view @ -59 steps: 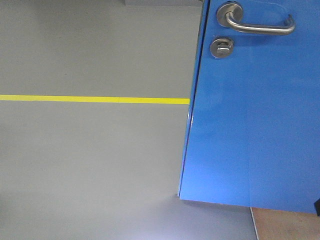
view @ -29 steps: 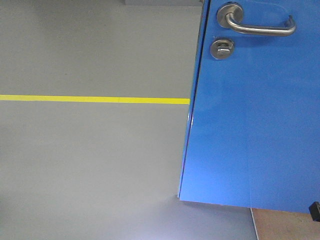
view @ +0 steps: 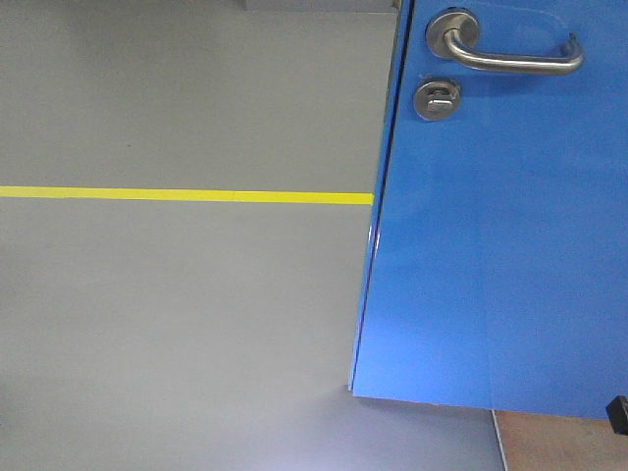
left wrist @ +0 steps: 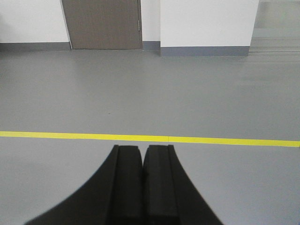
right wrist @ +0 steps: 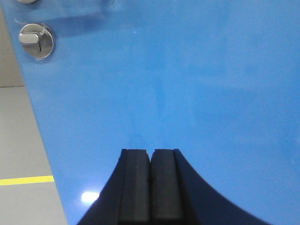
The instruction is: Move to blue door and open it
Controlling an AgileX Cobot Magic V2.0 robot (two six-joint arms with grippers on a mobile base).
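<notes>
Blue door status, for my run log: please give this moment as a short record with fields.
door: blue door, ajar, its free edge standing out over the grey floor
lever handle: steel, horizontal, nothing gripping it
thumb-turn lock: directly below the lever's rose
left gripper: shut, empty, pointing at open floor and a yellow line
right gripper: shut, empty, facing the door panel; contact cannot be told
floor marking: yellow line runs up to the door edge

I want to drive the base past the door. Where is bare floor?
Left of the blue door edge, grey floor lies bare on both sides of the yellow line. The right is blocked by the door panel, facing the shut right gripper.
</notes>
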